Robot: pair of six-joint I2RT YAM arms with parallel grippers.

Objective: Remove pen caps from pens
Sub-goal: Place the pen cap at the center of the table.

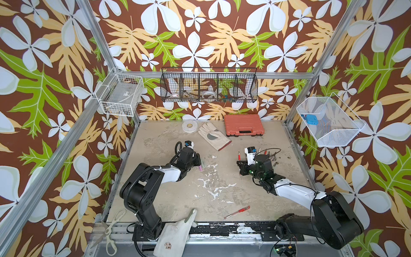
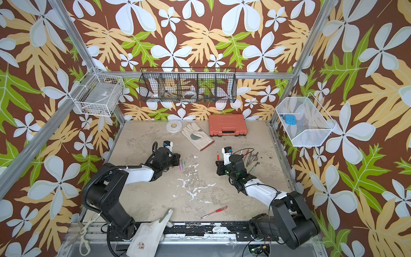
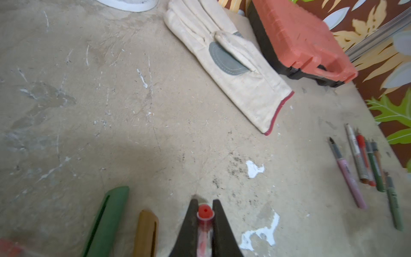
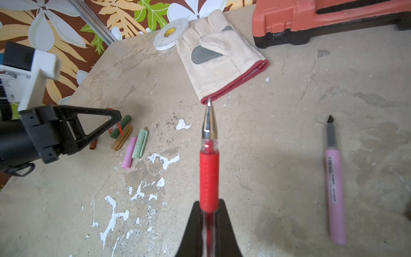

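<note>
Red gel pen [image 4: 209,173], tip bare, sits clamped between the jaws of the right gripper [image 4: 209,203] over the right half of the table [image 4: 278,144]. We note the left gripper [image 3: 205,201] closed tight on a clear red-tipped cap [image 3: 205,214] over the left half. Just beside it lie a dark green cap [image 4: 123,124], a brown cap [image 4: 121,140], a pale green cap [image 4: 140,144] and a pink cap [image 4: 129,153]. A pink pen [image 4: 334,189] lies uncapped near the held pen, and we see a row of bare pens [image 3: 358,155] past it. One capped red pen [image 1: 236,212] lies near the front edge. At the back are a work glove [image 4: 218,64], a tape roll [image 4: 171,33] and an orange case [image 4: 311,17].
</note>
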